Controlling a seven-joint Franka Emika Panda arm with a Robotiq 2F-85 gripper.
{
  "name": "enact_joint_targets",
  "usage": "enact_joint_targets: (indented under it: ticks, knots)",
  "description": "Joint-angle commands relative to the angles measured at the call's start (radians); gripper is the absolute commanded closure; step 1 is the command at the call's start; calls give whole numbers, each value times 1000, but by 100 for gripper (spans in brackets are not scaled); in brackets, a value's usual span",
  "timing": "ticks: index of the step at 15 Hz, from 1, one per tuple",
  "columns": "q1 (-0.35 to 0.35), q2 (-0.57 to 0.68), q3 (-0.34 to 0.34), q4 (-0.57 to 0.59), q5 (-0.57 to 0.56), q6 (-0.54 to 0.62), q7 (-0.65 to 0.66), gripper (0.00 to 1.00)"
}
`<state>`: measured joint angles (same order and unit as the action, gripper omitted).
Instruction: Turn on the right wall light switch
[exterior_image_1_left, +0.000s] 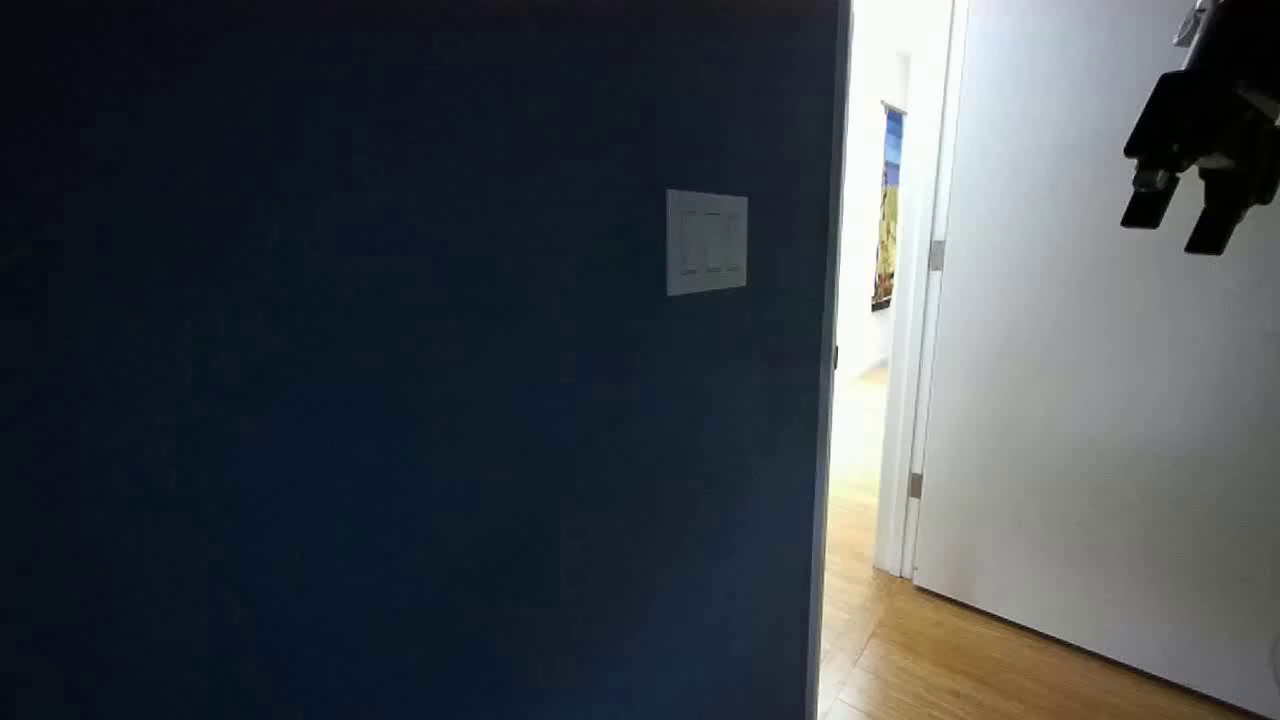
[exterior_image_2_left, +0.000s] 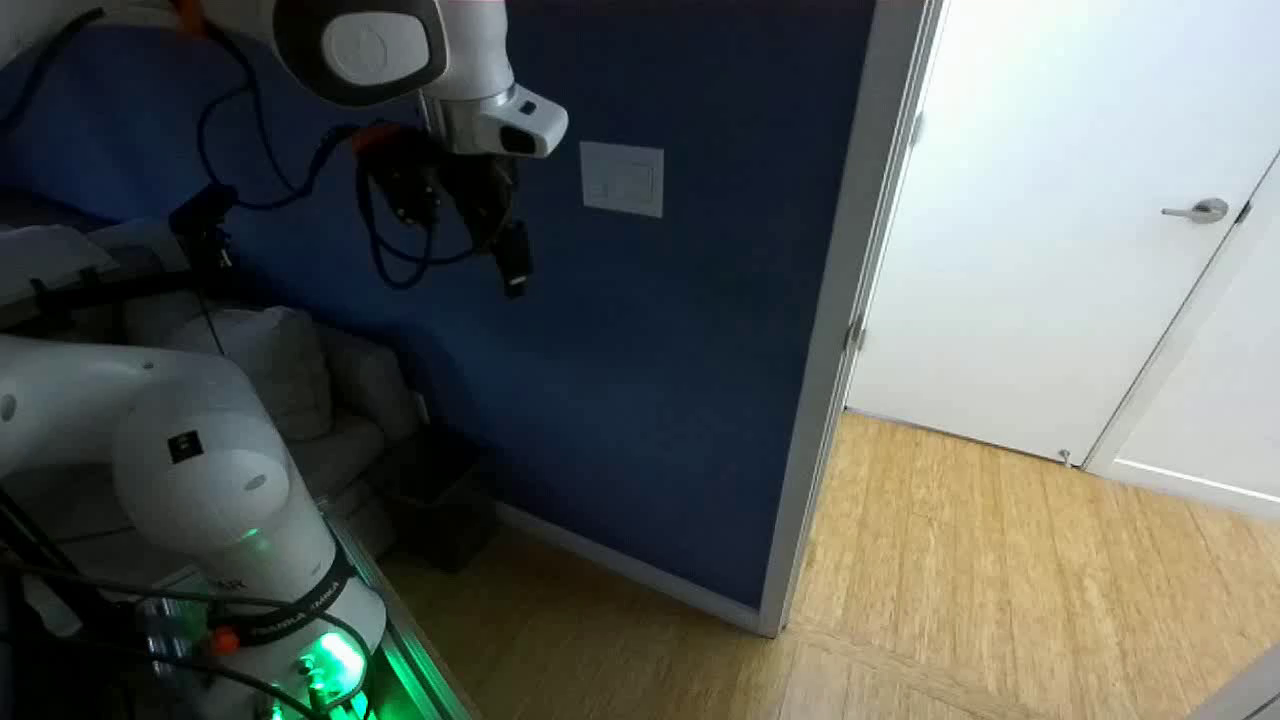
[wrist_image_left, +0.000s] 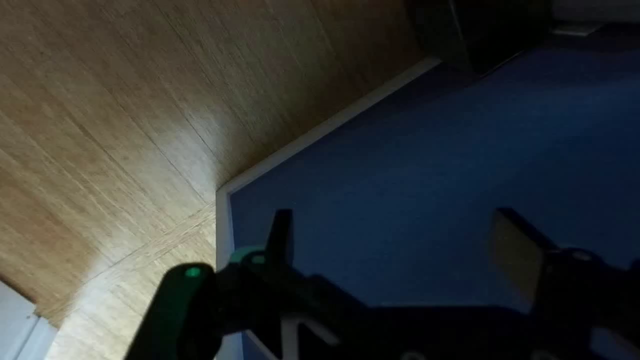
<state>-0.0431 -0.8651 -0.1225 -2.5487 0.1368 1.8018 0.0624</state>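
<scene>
The white wall plate (exterior_image_1_left: 705, 284) is on the dark blue wall; it also shows in an exterior view (exterior_image_2_left: 620, 206). It carries three toggles side by side. The right wall light switch (exterior_image_1_left: 735, 242) is the toggle nearest the door frame; it is faint in an exterior view (exterior_image_2_left: 646, 184). Whether it is up or down is too dim to tell. My gripper (exterior_image_1_left: 1178, 228) points downward, off the wall and apart from the plate. In an exterior view the gripper (exterior_image_2_left: 515, 275) appears left of and below the plate. In the wrist view the gripper (wrist_image_left: 392, 220) is open, with nothing between its fingers.
A door frame (exterior_image_2_left: 840, 300) stands beside the plate, with a white door (exterior_image_1_left: 1080, 380) past the opening. Black cables (exterior_image_2_left: 375, 250) hang from the arm. A grey sofa (exterior_image_2_left: 350, 400) and a dark box (wrist_image_left: 480, 35) stand along the wall.
</scene>
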Motion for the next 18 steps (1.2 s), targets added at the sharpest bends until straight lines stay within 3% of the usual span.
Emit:
enact_joint_targets:
  ticks: [1, 18]
  knots:
    - [-19, 3, 13, 3, 11, -5, -12, 0]
    - [-9, 24, 27, 17, 20, 15, -2, 0]
